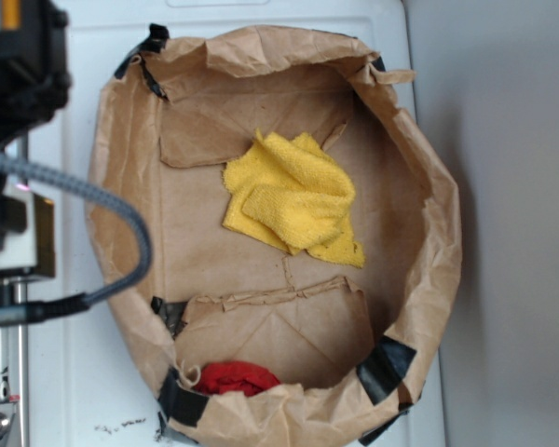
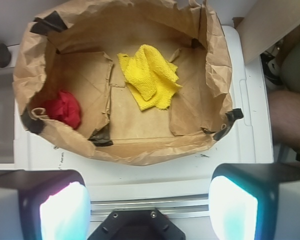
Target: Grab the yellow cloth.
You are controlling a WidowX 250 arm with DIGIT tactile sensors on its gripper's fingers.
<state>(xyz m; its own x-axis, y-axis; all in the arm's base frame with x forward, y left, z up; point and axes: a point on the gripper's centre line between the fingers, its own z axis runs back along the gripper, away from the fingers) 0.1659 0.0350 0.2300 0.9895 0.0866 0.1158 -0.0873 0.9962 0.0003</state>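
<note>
White table (image 2: 250, 145) carries a brown paper bag (image 2: 217, 70) with its rim rolled down. Yellow cloth (image 2: 151, 76) lies crumpled on the bag floor, mid-bag; red cloth (image 2: 64, 108) sits tucked against the bag wall. Tool (image 2: 149, 207) hangs outside the bag, pads spread wide, empty. Cloth looks soft, light and non-slip; pinch a raised fold near its middle.

No readable text, labels or numbers anywhere — only faint, illegible dark marks.
</note>
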